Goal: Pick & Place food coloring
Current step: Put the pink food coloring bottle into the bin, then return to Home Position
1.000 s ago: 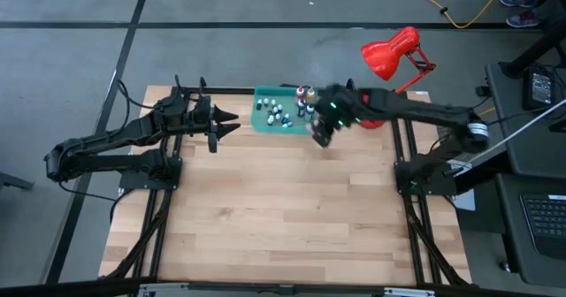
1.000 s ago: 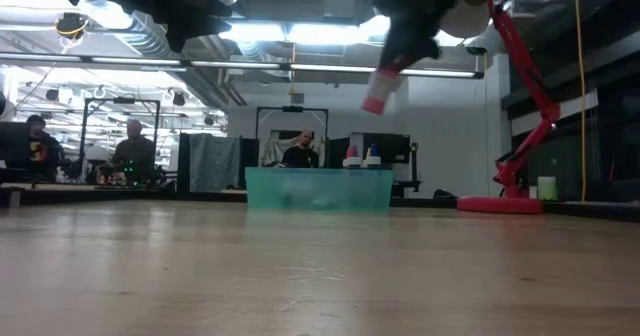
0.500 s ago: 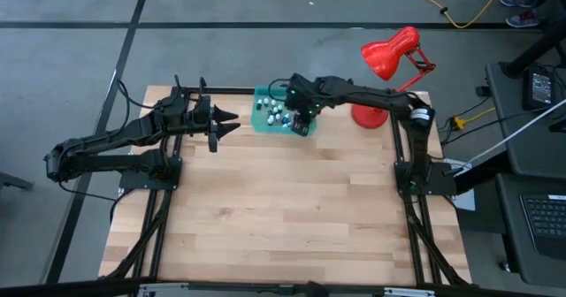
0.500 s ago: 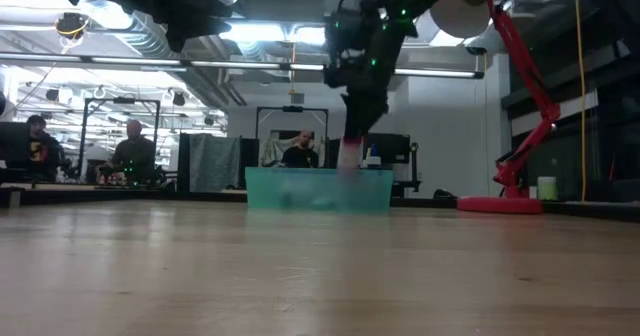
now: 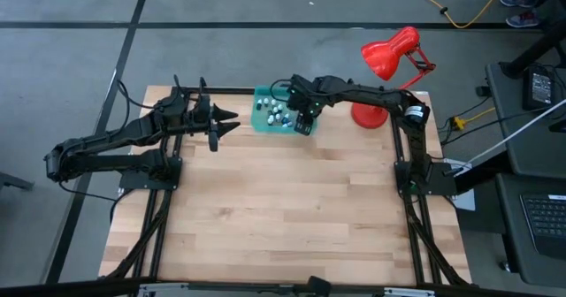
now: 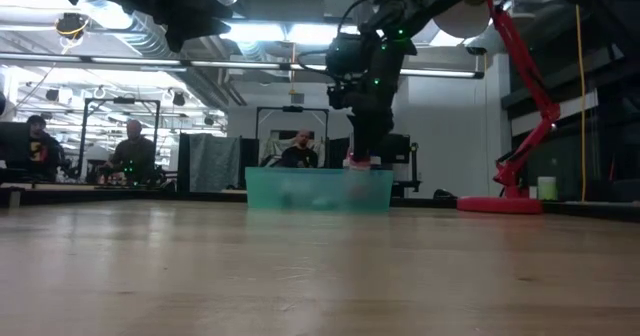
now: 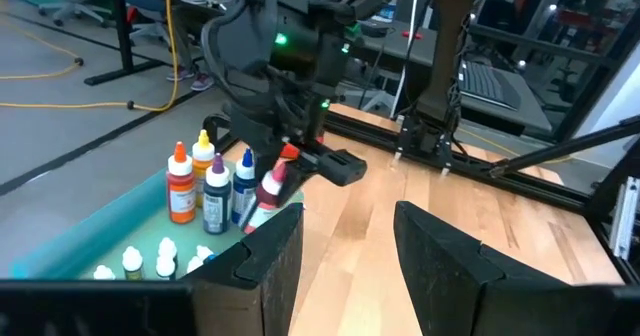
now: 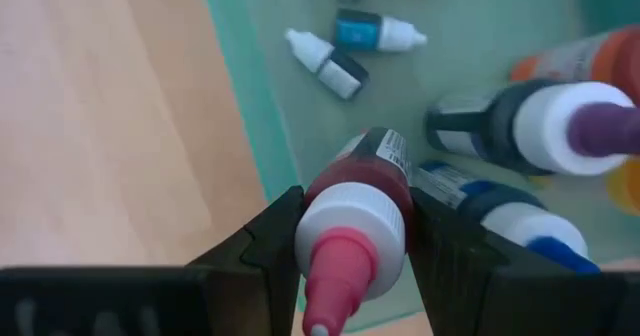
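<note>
The right hand is closed on a small dark-red plastic food-coloring bottle with a white collar and pink nozzle, gripping it across the shoulder just under the cap, and holds it over the near edge of the shallow teal plastic tray. The bottle looks light and stiff, with smooth sides that could twist between the fingers, so the ribbed collar seems the surest place to hold.

Beneath and beyond the right hand, taller orange, blue and purple bottles stand upright in the tray, with tiny greyish-white ones lying loose.

The left hand waits beside the tray, fingers partly apart, empty.

The pale wooden plank tabletop is level and smooth. A red desk lamp stands behind the right hand; people sit far off in the room.
</note>
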Robot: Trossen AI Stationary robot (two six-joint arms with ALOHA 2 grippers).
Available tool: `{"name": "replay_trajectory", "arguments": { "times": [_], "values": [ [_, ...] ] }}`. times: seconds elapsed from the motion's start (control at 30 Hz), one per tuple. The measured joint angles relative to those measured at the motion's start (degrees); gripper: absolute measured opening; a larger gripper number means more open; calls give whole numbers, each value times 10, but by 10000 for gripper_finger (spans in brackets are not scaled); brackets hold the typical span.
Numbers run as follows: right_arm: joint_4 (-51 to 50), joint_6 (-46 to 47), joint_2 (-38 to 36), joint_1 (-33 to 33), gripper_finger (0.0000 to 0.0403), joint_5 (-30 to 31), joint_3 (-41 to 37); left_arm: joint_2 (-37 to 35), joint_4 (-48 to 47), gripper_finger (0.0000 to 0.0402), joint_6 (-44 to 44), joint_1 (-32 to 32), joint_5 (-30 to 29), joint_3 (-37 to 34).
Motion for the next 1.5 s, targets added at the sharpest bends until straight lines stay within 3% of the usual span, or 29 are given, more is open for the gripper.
{"name": "replay_trajectory", "arguments": {
  "times": [0.27,0.53,0.73,0.93,1.1,1.27,1.5],
  "values": [
    [6,3,11,-11,158,-65,0,0,5,155,0,0,-17,0],
    [-4,18,26,-11,160,-64,0,0,10,155,0,0,-17,0],
    [-1,19,26,-11,189,-59,9,0,12,155,0,0,-13,0],
    [-10,14,27,-5,222,-10,67,0,13,155,-6,0,-4,0],
    [-46,4,27,17,222,40,142,-5,31,155,-18,-1,30,0],
    [-80,-36,15,74,179,113,205,-40,41,133,-36,-10,49,0],
    [-35,-130,-62,200,18,210,211,-80,61,14,-77,-72,69,0]
  ]
}}
